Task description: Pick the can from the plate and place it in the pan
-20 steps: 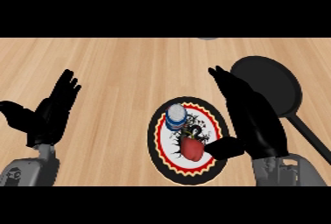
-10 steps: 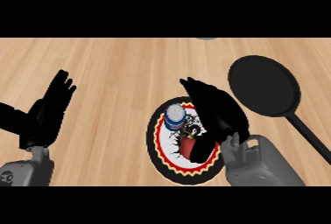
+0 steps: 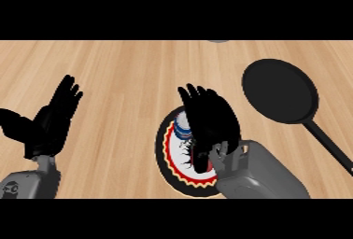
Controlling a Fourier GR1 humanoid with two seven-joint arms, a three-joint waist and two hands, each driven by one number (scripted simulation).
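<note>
Wooden counter (image 3: 131, 65) boards run under everything, pale and bare apart from a few items. Directly beneath the right hand (image 3: 210, 126) sits the plate (image 3: 169, 156), its red, yellow and black rim showing to the hand's left and near side. The can (image 3: 183, 130) stands on that plate, about half of its blue and white body peeking out just left of the hand's fingers; the rest is hidden behind the hand. The right hand's fingers look straight and spread, pointing away from the robot, so it reads as released and hovering over the plate, just right of the can, holding nothing; whether it touches the can cannot be told. That placement makes sense as a lead-in to the pick: the palm is just right of the can so the fingers can come round it.

Up and to the right of that hand lies the pan (image 3: 279, 91), black, round, with its handle running back toward the lower right. It is near but apart from the plate, a short carry away, and its bowl faces up to receive the can.

Well off to the left, the left hand (image 3: 48, 123) rests with relaxed fingers up, taking no part.

By my reading, the task is at its start: can on the plate, grasp not yet made.
</note>
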